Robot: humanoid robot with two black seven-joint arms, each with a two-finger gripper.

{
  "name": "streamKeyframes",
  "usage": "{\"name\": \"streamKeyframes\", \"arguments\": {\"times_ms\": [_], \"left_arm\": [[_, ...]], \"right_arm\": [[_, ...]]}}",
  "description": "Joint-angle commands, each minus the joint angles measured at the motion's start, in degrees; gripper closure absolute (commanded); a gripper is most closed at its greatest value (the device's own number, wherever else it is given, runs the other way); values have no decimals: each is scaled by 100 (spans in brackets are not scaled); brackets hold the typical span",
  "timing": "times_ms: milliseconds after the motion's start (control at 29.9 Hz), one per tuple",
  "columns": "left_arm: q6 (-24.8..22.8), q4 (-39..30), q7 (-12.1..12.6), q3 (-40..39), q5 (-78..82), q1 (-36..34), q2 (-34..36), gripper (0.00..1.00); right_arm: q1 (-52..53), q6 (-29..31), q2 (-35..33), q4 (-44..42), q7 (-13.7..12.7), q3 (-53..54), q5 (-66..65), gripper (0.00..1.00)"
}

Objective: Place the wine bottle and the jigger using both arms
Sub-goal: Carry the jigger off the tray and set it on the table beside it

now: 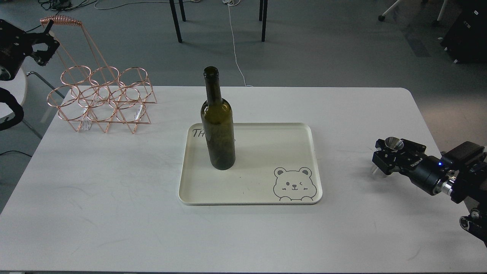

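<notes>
Wine bottle [217, 121] upright on tray [251, 199]; right gripper [384, 156] clasps jigger [393, 144] beside it on table [114, 213]

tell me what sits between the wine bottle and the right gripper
In the head view, only bare tray and white tabletop separate the wine bottle from the right gripper.

white tabletop [114, 213] on grey floor [323, 57]; black table legs [175, 21] behind; a white cable [234, 42] trails across the floor

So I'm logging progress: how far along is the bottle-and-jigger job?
Done: the wine bottle stands upright on the tray. In hand: the right gripper is around the jigger, off to the tray's right. Left: setting the jigger down. The left gripper is away by the wire rack.
</notes>
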Motion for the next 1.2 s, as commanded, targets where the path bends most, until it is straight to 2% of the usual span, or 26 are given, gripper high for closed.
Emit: {"name": "streamKeyframes", "arguments": {"times_ms": [0,100,234,334,669,769,969,1070,1170], "left_arm": [[-1,-1,0,1,0,-12,10,1],[-1,-1,0,1,0,-12,36,1],[-1,-1,0,10,0,-12,62,1],[-1,-1,0,10,0,-12,80,1],[-1,-10,0,1,0,-12,168,1],[-1,-53,0,-8,0,-12,238,1],[-9,-220,17,10,9,-12,440,1],[-44,-352,79,54,87,-3,615,1],[-53,-869,88,71,578,59,975,1]], "right_arm": [[5,1,194,-243,0,4,38,85],[5,1,230,-297,0,13,38,75],[23,1,230,-270,0,4,47,72],[31,1,230,-209,0,-13,47,63],[-179,1,-174,195,0,-49,47,42],[-311,1,-437,467,0,-40,56,36],[-724,1,-1123,1249,0,13,73,14],[-742,1,-1439,1530,0,22,458,10],[-707,1,-1817,1978,0,39,1379,6]]}}
